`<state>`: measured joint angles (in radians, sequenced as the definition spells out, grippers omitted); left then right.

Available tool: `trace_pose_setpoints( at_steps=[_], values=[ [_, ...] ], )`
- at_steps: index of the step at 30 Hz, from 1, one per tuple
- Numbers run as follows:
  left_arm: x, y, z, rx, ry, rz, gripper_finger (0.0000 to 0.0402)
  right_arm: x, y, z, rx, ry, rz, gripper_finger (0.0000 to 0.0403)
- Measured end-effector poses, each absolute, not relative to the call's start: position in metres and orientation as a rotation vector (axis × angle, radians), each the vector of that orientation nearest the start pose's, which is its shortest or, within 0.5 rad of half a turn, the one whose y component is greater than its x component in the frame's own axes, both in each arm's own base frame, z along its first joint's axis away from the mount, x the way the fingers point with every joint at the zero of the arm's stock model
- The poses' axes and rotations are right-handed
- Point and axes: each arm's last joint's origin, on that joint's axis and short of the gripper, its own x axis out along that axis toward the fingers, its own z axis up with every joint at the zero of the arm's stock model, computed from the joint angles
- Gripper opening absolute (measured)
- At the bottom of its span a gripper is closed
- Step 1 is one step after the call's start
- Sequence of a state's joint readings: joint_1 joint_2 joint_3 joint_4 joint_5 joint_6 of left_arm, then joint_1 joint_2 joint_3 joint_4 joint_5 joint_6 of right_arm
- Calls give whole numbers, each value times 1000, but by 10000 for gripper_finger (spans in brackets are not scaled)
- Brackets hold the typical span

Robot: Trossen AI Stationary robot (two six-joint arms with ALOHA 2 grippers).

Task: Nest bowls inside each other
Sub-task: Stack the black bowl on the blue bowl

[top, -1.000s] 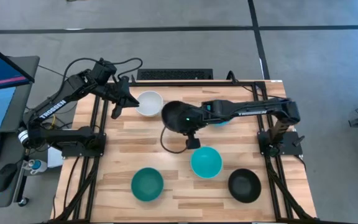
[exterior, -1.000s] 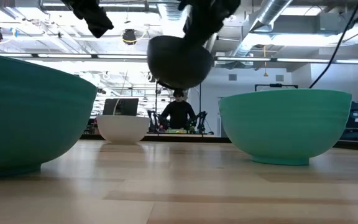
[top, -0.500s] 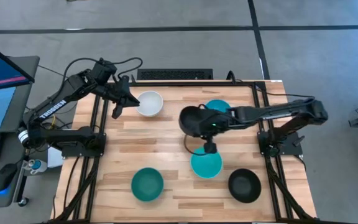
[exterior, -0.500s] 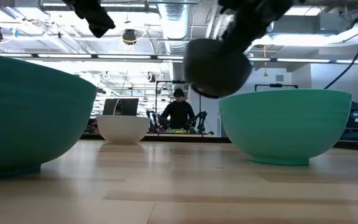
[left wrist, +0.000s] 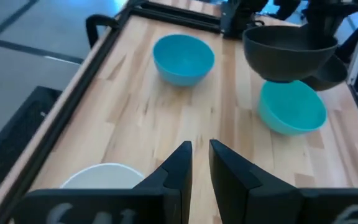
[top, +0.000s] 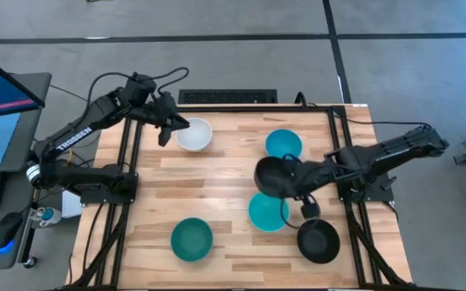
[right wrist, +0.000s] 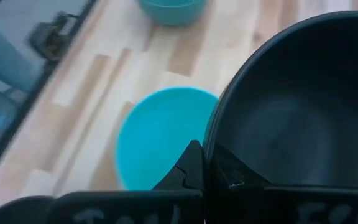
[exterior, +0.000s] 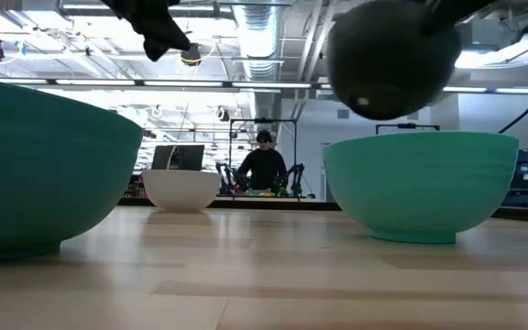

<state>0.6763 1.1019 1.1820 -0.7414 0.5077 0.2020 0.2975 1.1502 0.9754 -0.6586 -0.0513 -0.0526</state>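
Right now the right gripper (top: pixel 285 174) pinches the rim of a black bowl (top: pixel 272 176), one finger inside the wall and one outside, and holds it in the air, clear of the table (top: pixel 225 166). Directly below and slightly toward the table's front edge from that gripper sits a bright blue bowl (top: pixel 268 212) (its mouth is upward); a second black bowl (top: pixel 318 241) rests on the wood just beyond it, toward the right front corner. Behind the held bowl, toward the table's far edge, stands another bright blue bowl (top: pixel 283 145). The left gripper (top: pixel 167 129) hovers over the far left part of the table, its fingers (left wrist: pixel 179 165) parted by a narrow gap with nothing between them. A white bowl (top: pixel 194 134) sits just beside and below it. Well apart from both grippers, near the front edge, rests a darker teal bowl (top: pixel 192 240).
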Motion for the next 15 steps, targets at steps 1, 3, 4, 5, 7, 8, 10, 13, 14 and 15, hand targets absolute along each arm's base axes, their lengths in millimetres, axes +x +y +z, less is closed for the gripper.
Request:
trace_pose_setpoints(
  at_steps=[1,3,4,5,7,8,10,13,14,15],
  values=[
    [179,123,359,-180,566,100,45,217,73,289,-149,826,364,12],
    [187,124,355,-196,584,84,45,213,81,288,-155,841,395,12],
    [191,124,353,-199,588,76,45,213,86,287,-164,845,412,12],
    [195,125,351,-198,587,68,45,214,90,285,-170,849,426,12],
    [203,124,350,-191,575,43,45,215,98,279,-182,882,449,12],
    [206,123,350,-190,567,35,45,216,101,276,-188,891,459,12],
    [209,120,351,-194,555,27,45,220,108,269,-200,917,473,12],
    [212,117,354,-187,534,17,45,226,115,260,-197,946,476,12],
    [211,116,355,-185,530,18,45,229,117,257,-198,945,478,12],
    [210,115,356,-181,522,17,45,232,119,255,-198,945,479,12]
  ],
)
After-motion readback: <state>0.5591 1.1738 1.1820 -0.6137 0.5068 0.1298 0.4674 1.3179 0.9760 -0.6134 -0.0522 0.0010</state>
